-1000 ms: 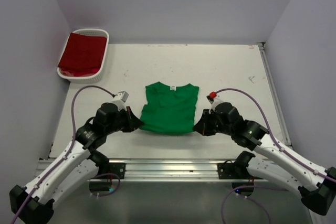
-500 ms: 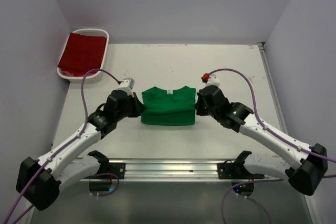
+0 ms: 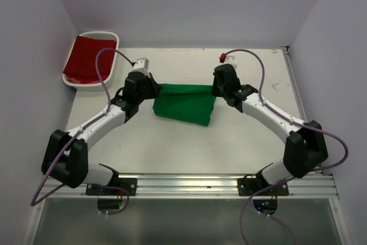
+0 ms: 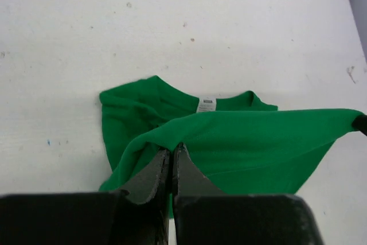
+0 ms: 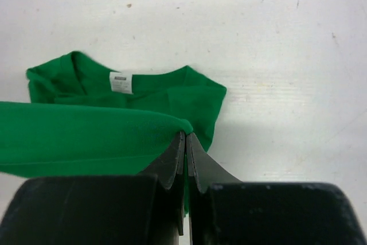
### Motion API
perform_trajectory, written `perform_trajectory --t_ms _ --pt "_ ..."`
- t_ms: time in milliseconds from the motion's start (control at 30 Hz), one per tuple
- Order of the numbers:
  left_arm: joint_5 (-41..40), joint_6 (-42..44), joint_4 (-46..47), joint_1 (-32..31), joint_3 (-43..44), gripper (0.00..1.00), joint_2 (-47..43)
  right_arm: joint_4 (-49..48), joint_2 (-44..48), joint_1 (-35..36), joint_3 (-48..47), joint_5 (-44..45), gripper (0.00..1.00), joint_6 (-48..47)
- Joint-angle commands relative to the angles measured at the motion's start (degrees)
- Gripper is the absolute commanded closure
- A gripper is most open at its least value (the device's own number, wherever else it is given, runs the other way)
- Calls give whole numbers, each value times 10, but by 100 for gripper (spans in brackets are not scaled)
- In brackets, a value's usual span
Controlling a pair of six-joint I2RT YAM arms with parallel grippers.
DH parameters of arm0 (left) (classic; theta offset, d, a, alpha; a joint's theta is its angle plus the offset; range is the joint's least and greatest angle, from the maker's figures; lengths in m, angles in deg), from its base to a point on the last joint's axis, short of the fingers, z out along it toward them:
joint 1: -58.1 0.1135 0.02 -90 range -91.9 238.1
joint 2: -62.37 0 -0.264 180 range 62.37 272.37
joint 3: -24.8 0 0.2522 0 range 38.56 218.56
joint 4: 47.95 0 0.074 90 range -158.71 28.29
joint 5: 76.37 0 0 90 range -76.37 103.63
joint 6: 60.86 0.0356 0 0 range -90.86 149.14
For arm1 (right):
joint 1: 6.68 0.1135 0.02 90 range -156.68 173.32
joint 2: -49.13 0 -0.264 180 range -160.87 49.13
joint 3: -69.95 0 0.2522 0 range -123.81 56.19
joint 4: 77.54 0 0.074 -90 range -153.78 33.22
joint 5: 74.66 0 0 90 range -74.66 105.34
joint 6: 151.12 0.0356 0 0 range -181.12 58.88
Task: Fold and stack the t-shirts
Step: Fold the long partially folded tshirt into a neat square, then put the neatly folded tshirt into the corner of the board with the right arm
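The green t-shirt (image 3: 184,104) lies mid-table, its lower hem lifted and carried back over the body. My left gripper (image 3: 156,89) is shut on the hem's left corner; the pinch shows in the left wrist view (image 4: 172,148). My right gripper (image 3: 214,89) is shut on the right corner, seen in the right wrist view (image 5: 185,135). The hem is stretched taut between them above the collar, whose white neck label (image 4: 206,104) shows in the right wrist view too (image 5: 119,82). The dark red t-shirt (image 3: 87,57) lies in the basket at the far left.
A white slatted basket (image 3: 108,69) stands at the table's far left corner, beside the left wall. Purple cables loop over both arms. A metal rail (image 3: 189,185) runs along the near edge. Walls close in left, back and right.
Both grippers have moved away from the near edge toward the back, carrying the green shirt's lower hem up and over toward the collar. The shirt's visible length has shortened.
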Motion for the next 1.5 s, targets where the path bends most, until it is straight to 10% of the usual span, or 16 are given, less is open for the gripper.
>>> perform_trajectory --t_ms 0,267,333,367,400,533,800,900,933,1000,1067,1167,1333,1467 --pt "-24 34 68 28 64 100 94 -33 -96 -40 -86 13 100 -28" --pt "134 62 66 66 371 97 406 131 -372 -49 -387 204 100 61" --pt "139 64 68 70 394 67 420 149 -388 -49 -421 221 72 76" --pt "133 64 66 71 396 25 416 150 -388 -49 -422 224 38 76" --pt "131 66 69 73 389 4 409 150 -382 -47 -411 227 26 76" --pt "114 76 113 73 313 0 338 59 -303 -44 -290 220 6 48" --pt "107 79 101 73 263 0 298 -23 -204 -45 -163 92 16 -2" --pt "126 84 84 73 279 7 325 -30 -198 -55 -160 -35 57 6" --pt "135 85 75 73 287 15 335 -29 -197 -59 -159 -64 100 17" --pt "166 88 54 73 312 37 359 -54 -192 -87 -137 -169 100 61" --pt "192 90 44 71 324 95 375 -129 -183 -113 -82 -234 100 92" --pt "222 94 52 66 316 100 380 -174 -196 -129 -41 -317 100 129" --pt "252 93 72 52 270 100 370 -253 -229 -136 2 -399 35 153" --pt "256 85 105 35 219 100 359 -274 -227 -136 37 -407 18 156"
